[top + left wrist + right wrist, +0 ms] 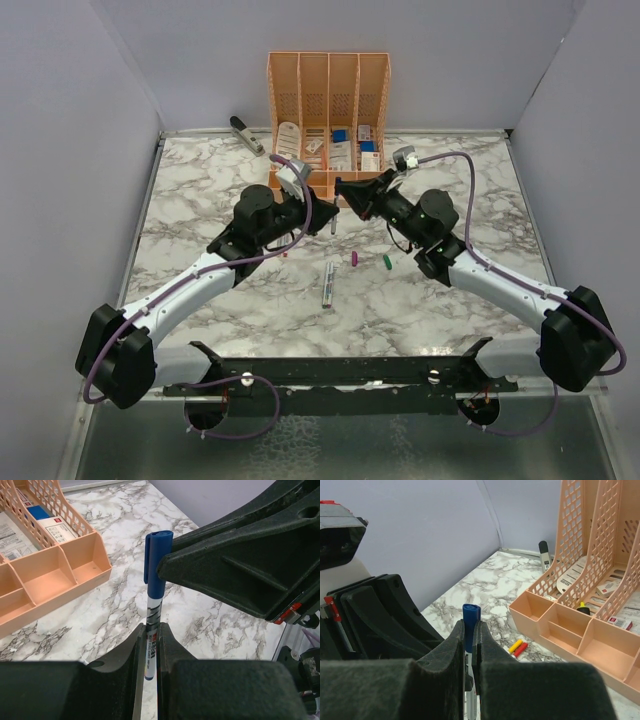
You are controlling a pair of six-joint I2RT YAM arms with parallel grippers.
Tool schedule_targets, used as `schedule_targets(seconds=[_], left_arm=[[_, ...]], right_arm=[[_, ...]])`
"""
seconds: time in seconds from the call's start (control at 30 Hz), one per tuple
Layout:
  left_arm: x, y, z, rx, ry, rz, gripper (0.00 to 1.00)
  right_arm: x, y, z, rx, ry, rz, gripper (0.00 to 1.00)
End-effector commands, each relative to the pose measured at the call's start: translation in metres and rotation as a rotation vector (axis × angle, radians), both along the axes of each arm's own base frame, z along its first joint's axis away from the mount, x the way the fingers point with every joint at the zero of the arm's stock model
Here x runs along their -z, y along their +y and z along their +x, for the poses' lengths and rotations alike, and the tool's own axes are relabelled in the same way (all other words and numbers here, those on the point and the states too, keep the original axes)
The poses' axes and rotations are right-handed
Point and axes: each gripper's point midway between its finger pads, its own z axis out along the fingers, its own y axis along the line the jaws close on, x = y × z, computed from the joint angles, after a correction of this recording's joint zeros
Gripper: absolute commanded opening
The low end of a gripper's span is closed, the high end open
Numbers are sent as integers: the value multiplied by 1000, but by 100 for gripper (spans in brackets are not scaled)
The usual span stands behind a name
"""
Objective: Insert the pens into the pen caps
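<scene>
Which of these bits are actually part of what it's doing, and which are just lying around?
In the job: held pen, blue cap, loose pens, purple cap, green cap, yellow cap, red cap.
Just lying about: orange organiser, stapler.

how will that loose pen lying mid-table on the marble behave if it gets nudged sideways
The loose pen is a thin round barrel lying flat on the smooth marble table, so it would probably roll rather than slide. It looks like rigid plastic, so it is likely stiff and light. A loose pinch might let it slip.
</scene>
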Motion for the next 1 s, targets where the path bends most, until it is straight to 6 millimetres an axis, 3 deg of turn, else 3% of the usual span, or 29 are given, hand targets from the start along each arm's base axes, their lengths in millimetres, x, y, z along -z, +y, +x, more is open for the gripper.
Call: schedule_targets(seconds=[0.0, 0.17, 0.27, 0.33, 0.47, 0.6, 0.83, 0.97], left_arm=[[-147, 32, 12, -137, -384, -284, 0], [-105, 25, 9, -98, -261, -220, 0], [-71, 22, 4, -72, -165, -172, 0], [-42, 20, 1, -58, -85, -125, 0], [37, 29, -3, -106, 130, -6, 0], [86, 44, -5, -183, 269, 105, 0], [139, 71, 19, -354, 416, 363, 0], [165, 67, 33, -377, 471, 415, 0]], right_arm=[[126, 5, -36, -98, 340, -273, 2], [105, 9, -19, -48, 309, -240, 4], [79, 13, -11, -35, 247, -196, 21], [57, 14, -5, -14, 199, -159, 25], [6, 8, 2, 35, 102, -101, 29], [-27, -7, -1, 87, 36, -61, 33], [-29, -32, -5, 174, 49, -84, 33], [-16, -38, -7, 196, 80, -124, 33]])
